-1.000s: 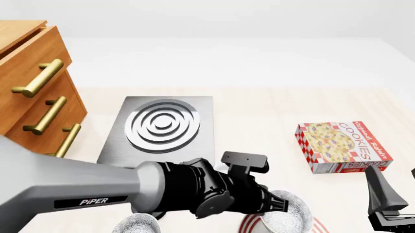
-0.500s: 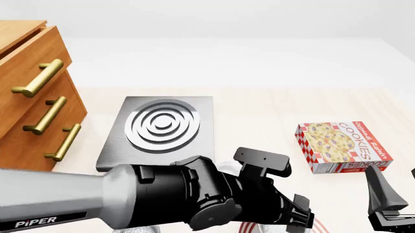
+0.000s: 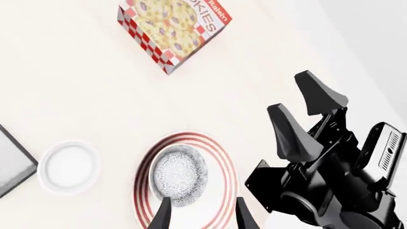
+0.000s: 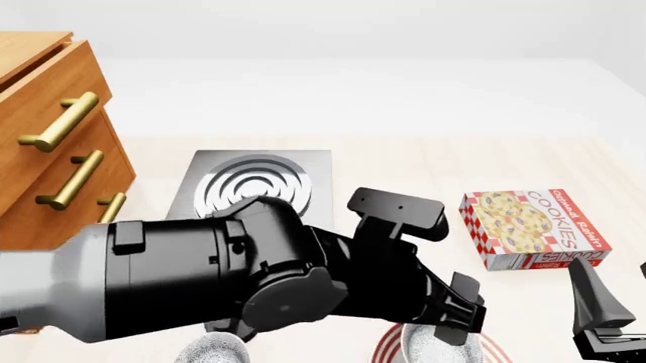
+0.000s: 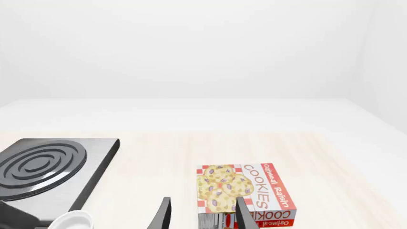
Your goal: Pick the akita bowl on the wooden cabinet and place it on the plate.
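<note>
printed in large red letters on the flat red-and-white checkered cardboard box [image 5: 247, 194] with cookie pictures: "cookies", with smaller "oatmeal raisin" beside it. same box in front view [image 4: 534, 229]: "cookies" readable, smaller word mirrored or blurred. in left wrist view [image 3: 173, 27], only "raisin" and part of "cookies" legible.

Black-and-white speckled akita bowl [image 3: 180, 174] on a white plate [image 3: 224, 164] ringed in thin red. Orange-brown wooden cabinet [image 4: 41, 144] with brass handles. Grey burner [image 4: 253, 189], silver rings. Plain white ramekin [image 3: 68, 167]. Red-and-white checkered cookie box [image 4: 533, 227]. Pale wood bench [image 4: 404, 166].
</note>
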Tool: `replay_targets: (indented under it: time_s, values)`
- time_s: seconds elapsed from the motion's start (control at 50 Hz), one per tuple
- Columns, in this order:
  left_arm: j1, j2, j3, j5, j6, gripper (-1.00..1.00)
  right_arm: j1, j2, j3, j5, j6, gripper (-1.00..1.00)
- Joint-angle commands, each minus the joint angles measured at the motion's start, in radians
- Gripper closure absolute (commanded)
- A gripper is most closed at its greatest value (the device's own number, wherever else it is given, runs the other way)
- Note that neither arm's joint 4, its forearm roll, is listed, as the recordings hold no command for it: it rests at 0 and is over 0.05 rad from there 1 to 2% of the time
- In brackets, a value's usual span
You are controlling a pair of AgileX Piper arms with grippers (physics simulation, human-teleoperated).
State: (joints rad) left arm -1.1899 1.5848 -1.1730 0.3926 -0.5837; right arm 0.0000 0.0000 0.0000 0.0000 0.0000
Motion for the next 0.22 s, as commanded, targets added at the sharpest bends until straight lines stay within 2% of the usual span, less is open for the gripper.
replay_targets:
  time_s: [0.02, 0.14, 0.22]
  values:
    - [0.018, -0.085, 0.022, 0.03, 0.024, -1.0, 0.0, 0.0, 0.0, 0.0, 0.0, -1.0]
    - [0.04, -0.183, 0.086, 0.025, 0.025, -1.0, 0.0, 0.0, 0.0, 0.0, 0.0, -1.0]
    - [0.062, -0.273, 0.187, -0.014, 0.004, -1.0, 0.0, 0.0, 0.0, 0.0, 0.0, -1.0]
